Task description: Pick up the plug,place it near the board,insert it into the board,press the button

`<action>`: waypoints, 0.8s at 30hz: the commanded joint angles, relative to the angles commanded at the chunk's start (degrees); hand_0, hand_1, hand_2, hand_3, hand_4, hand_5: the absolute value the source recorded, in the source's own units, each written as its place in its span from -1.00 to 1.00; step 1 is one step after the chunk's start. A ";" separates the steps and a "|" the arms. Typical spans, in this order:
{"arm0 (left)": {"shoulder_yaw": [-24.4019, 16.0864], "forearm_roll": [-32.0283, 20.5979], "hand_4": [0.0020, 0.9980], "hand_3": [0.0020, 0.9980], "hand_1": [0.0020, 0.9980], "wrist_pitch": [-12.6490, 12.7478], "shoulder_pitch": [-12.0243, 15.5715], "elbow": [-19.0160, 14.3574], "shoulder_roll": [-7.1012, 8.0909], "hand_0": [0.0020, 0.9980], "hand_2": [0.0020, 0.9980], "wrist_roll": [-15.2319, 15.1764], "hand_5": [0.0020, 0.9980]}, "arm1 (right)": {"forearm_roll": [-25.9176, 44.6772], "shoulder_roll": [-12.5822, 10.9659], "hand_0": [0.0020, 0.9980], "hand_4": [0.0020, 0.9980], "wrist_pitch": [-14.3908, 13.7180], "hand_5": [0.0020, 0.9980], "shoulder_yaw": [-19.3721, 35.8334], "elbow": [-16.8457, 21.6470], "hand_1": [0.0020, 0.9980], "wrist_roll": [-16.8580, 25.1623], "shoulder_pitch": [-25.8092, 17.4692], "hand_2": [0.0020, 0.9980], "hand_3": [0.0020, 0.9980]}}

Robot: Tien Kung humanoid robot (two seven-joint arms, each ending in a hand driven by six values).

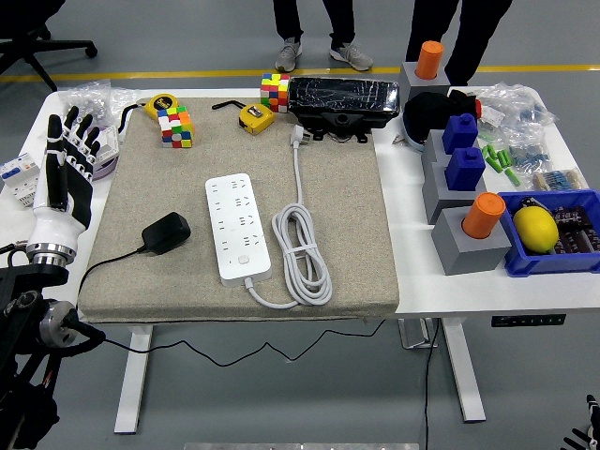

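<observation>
A black plug adapter [165, 232] lies on the grey mat [347, 234], just left of the white power strip [237, 227], with its thin black cable running off the mat's left edge. My left hand [67, 164] is raised at the table's left edge, fingers spread and empty, well left of and above the plug. The strip's white cord [300, 253] is coiled to its right. My right hand is only just in view at the bottom-right corner.
Rubik's cubes [174, 127] and yellow tape measures [255, 117] lie at the mat's back. A black case [343, 101] sits behind the strip. Grey blocks with blue and orange pieces [469, 202] and a blue bin [553, 234] stand at right. People stand at the far side.
</observation>
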 joint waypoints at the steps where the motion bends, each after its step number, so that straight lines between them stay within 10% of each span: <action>1: 0.23 -0.68 1.00 0.78 0.89 -0.19 0.16 0.03 0.28 0.82 0.80 0.06 1.00 | 0.50 0.20 0.57 1.00 0.10 0.83 -0.70 0.00 0.44 0.10 -0.12 0.44 0.51; 24: 2.23 13.97 1.00 0.59 0.59 3.42 2.94 -5.35 0.54 0.53 0.55 7.24 0.94 | -4.61 1.03 0.63 1.00 0.16 1.00 3.69 0.00 0.47 0.37 -2.09 0.47 0.53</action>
